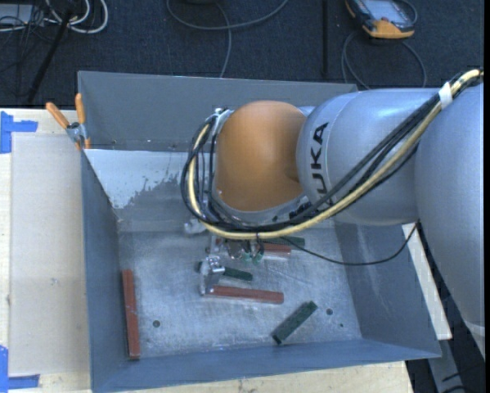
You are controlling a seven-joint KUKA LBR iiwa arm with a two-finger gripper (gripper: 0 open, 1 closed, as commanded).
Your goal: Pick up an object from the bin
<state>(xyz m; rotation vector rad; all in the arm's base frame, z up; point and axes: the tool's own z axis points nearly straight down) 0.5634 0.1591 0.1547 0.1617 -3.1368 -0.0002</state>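
The grey metal bin takes the KUKA arm in over its right edge; the arm's orange cover hangs above the middle of the floor; a long red-brown bar lies along the left wall; a shorter red-brown bar lies mid-floor towards the front edge; a dark green bar lies tilted towards the front right corner; the gripper sits low at the shorter red-brown bar's left end, and whether it is open or closed cannot be told.

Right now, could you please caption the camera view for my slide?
Gripper low over a reddish-brown stick, mid-floor of the grey bin; a dark green bar lies nearby.
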